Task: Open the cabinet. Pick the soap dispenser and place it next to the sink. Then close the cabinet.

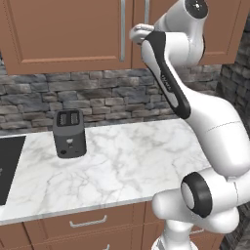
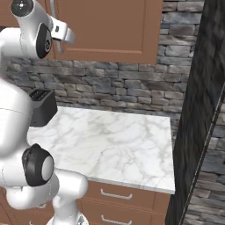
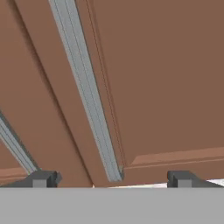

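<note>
The cabinet (image 1: 63, 34) hangs above the counter with both reddish-brown doors closed. In the hand view the right door's silver bar handle (image 3: 89, 100) runs slantwise down to a point between my fingertips (image 3: 41, 179). The left door's handle (image 3: 13, 146) shows at the lower left. My gripper (image 3: 111, 180) is open and holds nothing, its jaws still short of the right handle. From the base views my hand (image 1: 139, 33) (image 2: 63, 30) is raised before the cabinet front near the door seam. The soap dispenser is hidden. The sink is out of view.
A dark toaster (image 1: 70, 133) (image 2: 41, 107) stands on the white marble counter (image 1: 132, 156) against the stone wall. A black cooktop (image 1: 7, 166) lies at the counter's left end. Drawers (image 1: 88, 222) run below. A tall dark panel (image 2: 197, 110) bounds the counter's right end.
</note>
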Motion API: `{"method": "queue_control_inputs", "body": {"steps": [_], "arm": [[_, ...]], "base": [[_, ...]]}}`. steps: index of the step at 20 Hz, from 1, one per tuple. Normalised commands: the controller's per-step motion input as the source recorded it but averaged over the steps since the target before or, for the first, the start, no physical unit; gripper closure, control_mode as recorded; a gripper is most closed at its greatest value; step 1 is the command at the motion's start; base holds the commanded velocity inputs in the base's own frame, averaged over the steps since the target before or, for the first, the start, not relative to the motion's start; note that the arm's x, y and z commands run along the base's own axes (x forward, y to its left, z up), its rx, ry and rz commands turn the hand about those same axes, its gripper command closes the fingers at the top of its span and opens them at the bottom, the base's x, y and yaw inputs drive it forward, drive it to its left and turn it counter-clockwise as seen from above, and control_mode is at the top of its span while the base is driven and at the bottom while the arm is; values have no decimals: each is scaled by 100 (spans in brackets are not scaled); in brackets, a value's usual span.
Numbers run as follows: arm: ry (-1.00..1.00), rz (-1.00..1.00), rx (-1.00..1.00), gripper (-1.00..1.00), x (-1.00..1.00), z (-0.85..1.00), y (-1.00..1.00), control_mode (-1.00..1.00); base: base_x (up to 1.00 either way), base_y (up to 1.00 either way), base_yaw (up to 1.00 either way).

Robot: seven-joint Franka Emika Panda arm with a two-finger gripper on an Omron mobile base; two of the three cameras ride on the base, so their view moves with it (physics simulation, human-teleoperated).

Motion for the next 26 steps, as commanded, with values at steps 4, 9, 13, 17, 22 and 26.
{"method": "queue_control_inputs", "body": {"steps": [4,9,13,17,22,26], "arm": [[0,1,0,-100,35,0,2,-100],[0,0,0,-100,42,0,0,-100],[0,0,0,-100,23,0,1,-100],[-4,0,0,-100,16,-1,5,-100],[-4,0,0,-100,2,-2,5,-100],[0,0,0,100,0,0,0,-100]], "base": [[0,0,0],[0,0,0],[0,0,0],[0,0,0],[0,0,0],[0,0,0]]}}
